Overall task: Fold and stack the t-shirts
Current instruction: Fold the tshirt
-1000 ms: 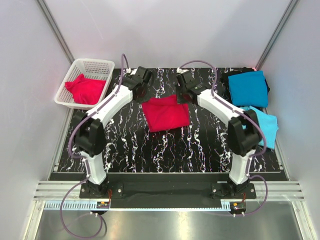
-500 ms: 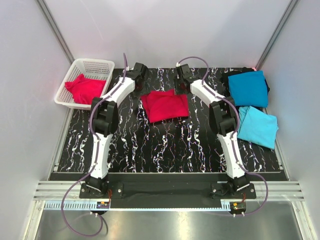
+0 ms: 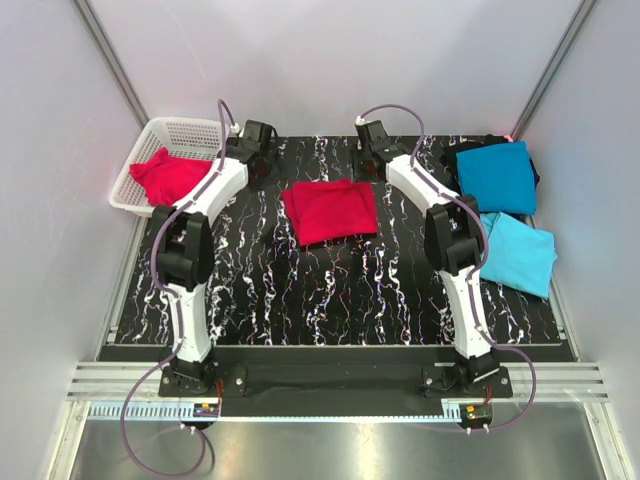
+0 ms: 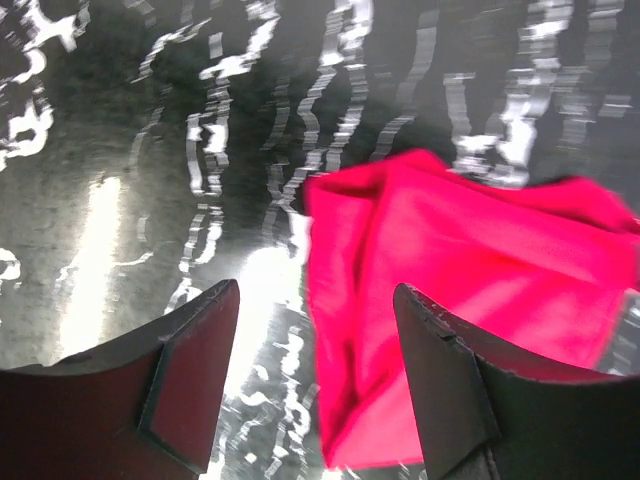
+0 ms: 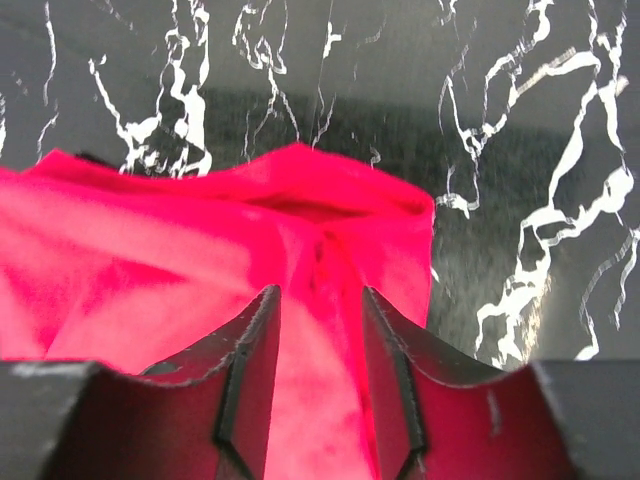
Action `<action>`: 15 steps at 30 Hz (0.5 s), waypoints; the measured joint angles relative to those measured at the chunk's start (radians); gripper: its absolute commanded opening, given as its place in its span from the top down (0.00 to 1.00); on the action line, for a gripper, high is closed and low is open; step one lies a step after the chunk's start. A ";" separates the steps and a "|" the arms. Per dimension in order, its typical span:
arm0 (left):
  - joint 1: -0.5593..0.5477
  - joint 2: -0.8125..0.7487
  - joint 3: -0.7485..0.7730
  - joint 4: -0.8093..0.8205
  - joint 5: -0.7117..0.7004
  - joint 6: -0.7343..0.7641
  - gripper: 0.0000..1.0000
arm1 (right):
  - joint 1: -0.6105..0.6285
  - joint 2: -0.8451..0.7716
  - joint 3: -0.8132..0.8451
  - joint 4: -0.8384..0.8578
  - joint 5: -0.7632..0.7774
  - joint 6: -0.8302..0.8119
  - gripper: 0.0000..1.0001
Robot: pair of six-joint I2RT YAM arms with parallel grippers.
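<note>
A folded crimson-red t-shirt (image 3: pixel 330 210) lies flat on the black marbled table (image 3: pixel 300 290). My left gripper (image 3: pixel 260 160) hovers off its far left corner and my right gripper (image 3: pixel 369 160) off its far right corner. In the left wrist view the left gripper (image 4: pixel 315 385) is open wide, with the red t-shirt (image 4: pixel 470 270) below and ahead. In the right wrist view the right gripper (image 5: pixel 318 375) is open, the red cloth (image 5: pixel 200 260) showing through the gap, not pinched. A folded teal-blue t-shirt (image 3: pixel 497 176) and a sky-blue t-shirt (image 3: pixel 515 252) lie at the right.
A white mesh basket (image 3: pixel 190 124) at the far left holds another crumpled red t-shirt (image 3: pixel 168 178). Grey walls and metal rails close in the table on three sides. Both arm bases stand at the near edge.
Both grippers went from shut to open and let go of the red t-shirt. They drew back toward the far edge, the left one swinging left. The shirt settled flat.
</note>
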 measured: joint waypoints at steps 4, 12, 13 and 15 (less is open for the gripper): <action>-0.008 -0.043 -0.006 0.036 0.089 0.007 0.34 | 0.000 -0.083 -0.103 0.026 -0.007 0.014 0.57; -0.094 -0.026 -0.004 0.034 0.167 0.016 0.38 | 0.003 -0.229 -0.294 0.069 -0.074 0.031 0.64; -0.107 -0.010 0.002 0.029 0.171 0.011 0.38 | 0.003 -0.229 -0.304 0.070 -0.092 0.032 0.64; -0.124 0.023 0.008 0.023 0.176 0.006 0.38 | 0.004 -0.229 -0.328 0.072 -0.129 0.034 0.68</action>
